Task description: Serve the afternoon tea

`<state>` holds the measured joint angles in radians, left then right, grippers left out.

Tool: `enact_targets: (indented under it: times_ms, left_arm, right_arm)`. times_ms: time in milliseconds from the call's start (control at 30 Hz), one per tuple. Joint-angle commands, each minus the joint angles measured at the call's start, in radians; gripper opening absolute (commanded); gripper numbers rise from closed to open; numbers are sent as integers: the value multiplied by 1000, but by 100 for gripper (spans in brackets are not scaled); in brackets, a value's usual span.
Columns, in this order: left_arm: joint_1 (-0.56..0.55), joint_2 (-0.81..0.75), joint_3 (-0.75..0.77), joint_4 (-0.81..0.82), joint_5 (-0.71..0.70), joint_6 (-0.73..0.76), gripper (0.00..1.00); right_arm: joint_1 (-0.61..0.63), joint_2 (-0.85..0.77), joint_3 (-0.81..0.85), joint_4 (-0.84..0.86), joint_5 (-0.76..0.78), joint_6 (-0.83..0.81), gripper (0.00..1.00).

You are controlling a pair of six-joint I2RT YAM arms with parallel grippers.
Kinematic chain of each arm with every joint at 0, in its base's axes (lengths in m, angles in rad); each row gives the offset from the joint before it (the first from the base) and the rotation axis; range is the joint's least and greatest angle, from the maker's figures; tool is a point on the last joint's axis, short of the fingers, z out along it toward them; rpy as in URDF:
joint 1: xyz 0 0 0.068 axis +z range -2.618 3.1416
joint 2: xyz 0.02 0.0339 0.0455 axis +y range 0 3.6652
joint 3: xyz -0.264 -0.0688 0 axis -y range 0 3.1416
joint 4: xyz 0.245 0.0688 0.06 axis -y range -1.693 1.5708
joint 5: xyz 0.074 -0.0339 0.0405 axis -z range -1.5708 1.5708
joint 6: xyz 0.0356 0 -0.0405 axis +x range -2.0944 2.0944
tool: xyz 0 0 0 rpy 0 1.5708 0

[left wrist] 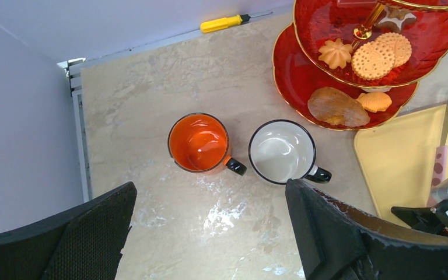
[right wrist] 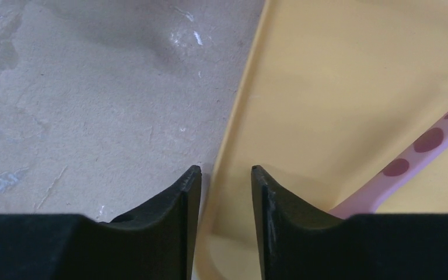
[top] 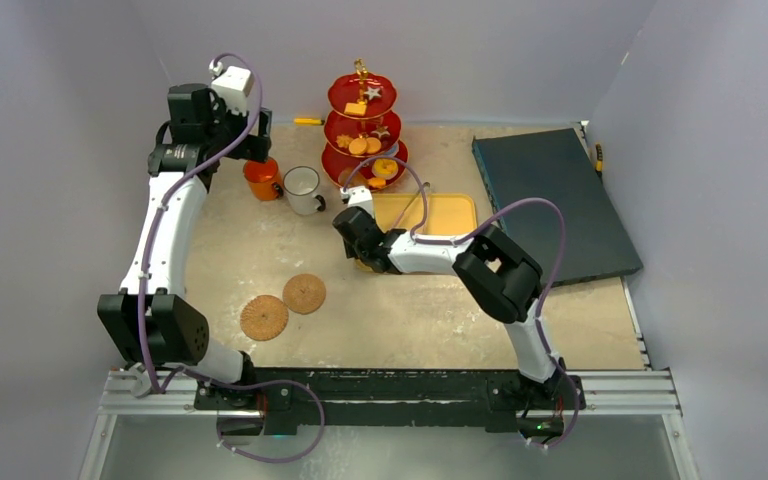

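Observation:
The red three-tier stand (top: pixel 363 125) with a gold handle stands at the back and holds several biscuits and pastries (left wrist: pixel 373 58). The orange mug (top: pixel 260 180) and the white mug (top: pixel 302 188) stand side by side left of it; both look empty in the left wrist view, orange (left wrist: pixel 198 142) and white (left wrist: pixel 282 151). My left gripper (top: pixel 253 148) hangs above the mugs, wide open and empty (left wrist: pixel 210 185). My right gripper (top: pixel 360 250) is low at the left rim of the yellow tray (top: pixel 440 213). Its jaws (right wrist: pixel 224 169) stand slightly apart astride that rim (right wrist: pixel 233 116).
Tongs with a pink spotted handle (right wrist: pixel 420 146) lie in the tray. Two round woven discs (top: pixel 263 317) (top: pixel 304 293) lie at the near left. A dark blue board (top: pixel 550 205) lies at the right. A yellow screwdriver (top: pixel 308 121) lies by the back wall.

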<state>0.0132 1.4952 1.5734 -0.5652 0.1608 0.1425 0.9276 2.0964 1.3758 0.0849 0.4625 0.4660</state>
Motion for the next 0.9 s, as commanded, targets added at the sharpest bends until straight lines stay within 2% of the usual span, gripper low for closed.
enact_targets:
  times_ms: [0,167,400,467,567,633,867]
  left_arm:
    - [14,-14,3,7,30,14,99]
    - [14,-15,12,7,45,12,99]
    - [13,-23,17,8,64,12,99]
    - [13,-23,15,9,67,11,99]
    - [13,-21,14,9,68,10,99]
    - [13,-21,13,7,69,10,99]
    - [16,-16,17,-9,60,19,99]
  right_arm:
    - [-8,-41,-3,23,63,0,37]
    - [-57,-94,-71,23,64,63,27]
    - [-95,-190,-192,58,62,80,27]
    - [-91,-211,-204,73,80,59,35]
    - [-56,-246,-198,84,84,25,56]
    - [-20,-271,-189,96,82,0,64]
    - [125,-312,-198,259,-67,-207,75]
